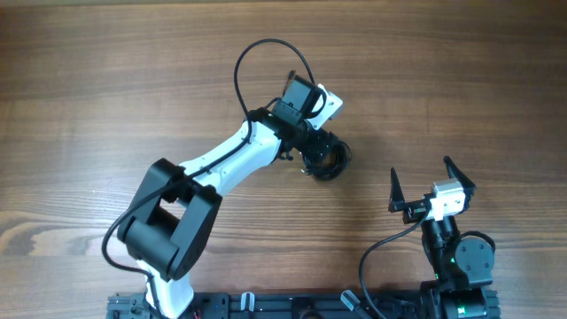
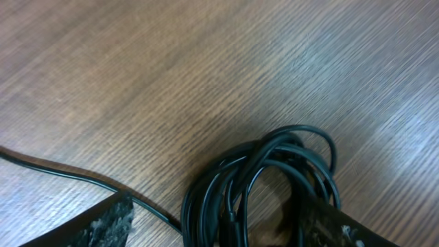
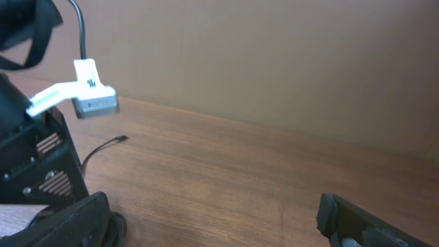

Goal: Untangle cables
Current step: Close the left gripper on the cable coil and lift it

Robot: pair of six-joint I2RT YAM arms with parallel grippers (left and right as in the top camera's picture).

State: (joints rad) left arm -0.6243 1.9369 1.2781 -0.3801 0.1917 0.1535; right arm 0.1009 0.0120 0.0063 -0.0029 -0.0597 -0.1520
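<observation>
Noted wood-grain table (image 1: pixel 106 89), brown, matt, flat throughout. Seen behind far edge: plain beige wall (image 3: pixel 274 55). Found cables (image 1: pixel 337 165) bunched in one dark coil just right of table centre. Found left gripper (image 2: pixel 223 221) lowered over coil, jaws spread, fingers (image 2: pixel 113 219) either side of bundle, no clamp evident. Traced single strand (image 2: pixel 62 171) trailing from coil across the wood. Found right gripper (image 1: pixel 427 182) near near-right corner, jaws wide, holding nothing, well apart from coil. Observed open wood along far edge, left side and far-right corner.
</observation>
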